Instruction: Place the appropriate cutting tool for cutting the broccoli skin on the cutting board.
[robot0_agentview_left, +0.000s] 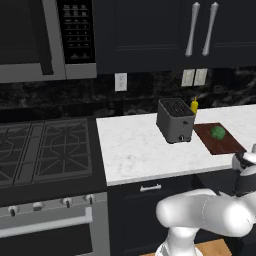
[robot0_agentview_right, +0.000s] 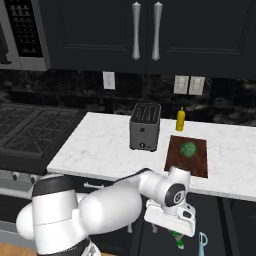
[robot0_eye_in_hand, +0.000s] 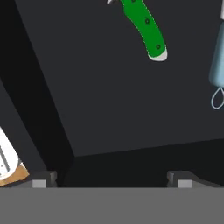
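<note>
White marble counter carries 1 toaster, 1 cutting board, perhaps a mustard bottle.

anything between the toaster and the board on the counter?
Nothing. In the right base view the toaster and the board are parted by a bare strip of white counter; the yellow bottle stands behind that gap, not in it.

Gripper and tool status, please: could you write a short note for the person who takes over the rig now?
Gripper: open, holding nothing, low in front of the dark cabinets.
Cutting tool: pale blue peeler ahead of the fingers, not grasped, beside a green-handled knife.
Broccoli lies on the cutting board, right of the toaster.
Done: nothing placed.
Left: grasp the tool, put it on the board.
</note>
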